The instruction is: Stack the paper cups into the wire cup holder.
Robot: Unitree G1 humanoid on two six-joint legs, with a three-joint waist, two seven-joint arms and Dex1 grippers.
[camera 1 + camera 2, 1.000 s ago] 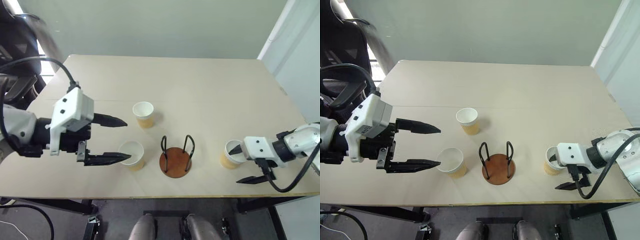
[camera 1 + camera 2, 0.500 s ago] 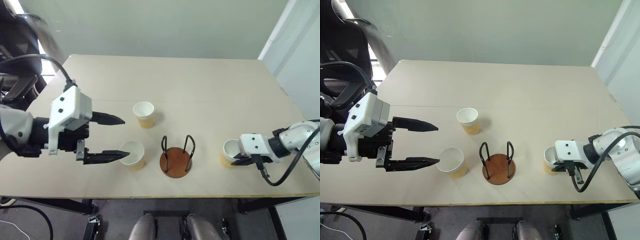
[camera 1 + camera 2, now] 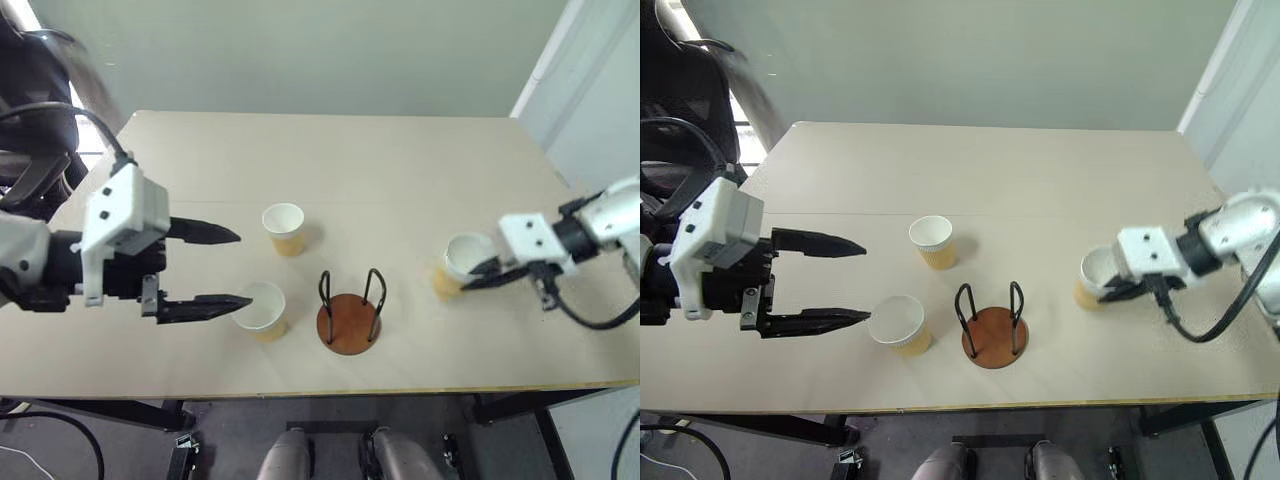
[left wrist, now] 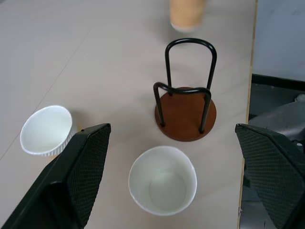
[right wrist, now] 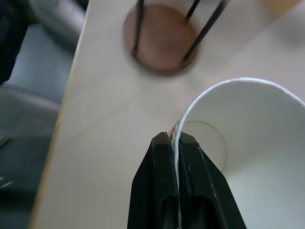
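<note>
The wire cup holder (image 3: 350, 312) stands empty near the table's front edge, black loops on a reddish-brown disc. Two paper cups sit upright to its left, one farther back (image 3: 284, 228) and one close beside it (image 3: 262, 308). My left gripper (image 3: 244, 268) is open and level, its fingertips just left of the nearer cup and touching nothing. A third paper cup (image 3: 460, 262) hangs tilted above the table to the holder's right. My right gripper (image 5: 174, 138) is shut on its rim, one finger inside and one outside. Beyond this cup the right wrist view shows the holder's base (image 5: 159, 38).
The beige table (image 3: 400, 170) runs back to a pale wall, and its front edge (image 3: 320, 392) lies just in front of the holder. A black chair (image 3: 30, 90) stands off the table's far left corner. A white wall panel (image 3: 590, 90) rises at the right.
My right gripper closed on the rim of the right-hand cup and lifted it off the table, a little toward the holder. The left gripper stayed open and in place.
</note>
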